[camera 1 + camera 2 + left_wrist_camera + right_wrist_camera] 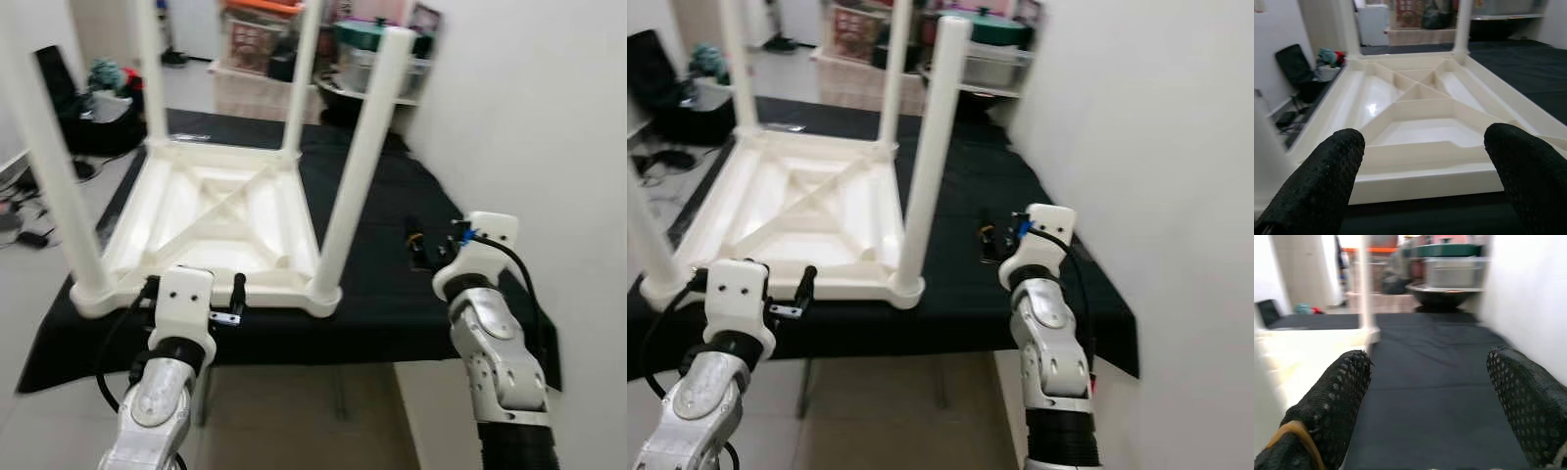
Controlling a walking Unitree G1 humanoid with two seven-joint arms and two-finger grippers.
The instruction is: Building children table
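Observation:
A white children's table [211,211] lies upside down on a black-covered work table [392,284], ribbed underside facing up. Its legs stand upright at the corners, with the near right leg [358,157] and near left leg [49,157] closest to me. My left gripper [1425,147] is open and sits just in front of the table's near rim, its fingers apart and holding nothing. My right gripper [431,247] is open too, hovering over bare black cloth to the right of the near right leg.
A white wall [549,117] runs close along the right side of the work table. Shelves with bins and pots [372,59] stand at the back. A dark chair with clothes [59,83] and cables on the floor [20,225] are at the left.

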